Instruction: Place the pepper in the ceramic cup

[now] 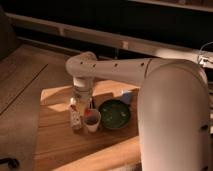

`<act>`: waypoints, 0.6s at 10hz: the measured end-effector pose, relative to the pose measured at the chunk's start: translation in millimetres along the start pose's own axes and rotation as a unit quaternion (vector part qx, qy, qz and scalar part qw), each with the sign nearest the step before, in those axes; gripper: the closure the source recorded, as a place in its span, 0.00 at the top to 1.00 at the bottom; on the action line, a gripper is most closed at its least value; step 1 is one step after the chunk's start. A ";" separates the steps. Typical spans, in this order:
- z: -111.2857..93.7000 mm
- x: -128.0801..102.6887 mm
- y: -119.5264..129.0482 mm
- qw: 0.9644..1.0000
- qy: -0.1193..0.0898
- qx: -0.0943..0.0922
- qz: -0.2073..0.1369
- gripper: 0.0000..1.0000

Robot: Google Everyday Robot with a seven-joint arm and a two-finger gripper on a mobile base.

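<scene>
The wooden counter (pixel 55 142) carries a tight cluster near its middle. A slender pale bottle-like object (pixel 75 118) stands on the left, with the ceramic cup (pixel 92 123) just to its right. A wide dark green bowl (pixel 115 114) sits just right of the cup. The red of the pepper (pixel 90 114) shows at the cup's mouth. A small pale blue item (pixel 126 96) lies just beyond the bowl. The tool (pixel 85 103), closed, hangs just above the bottle and cup.
</scene>
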 end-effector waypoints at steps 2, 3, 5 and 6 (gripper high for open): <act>7.3 6.5 -6.5 0.999 0.032 0.008 0.005 0.05; 9.5 12.3 -12.6 0.999 0.043 0.010 0.018 0.05; 11.3 11.9 -14.4 0.998 0.051 0.013 0.028 0.05; 10.6 10.7 -13.6 0.998 0.051 0.015 0.032 0.05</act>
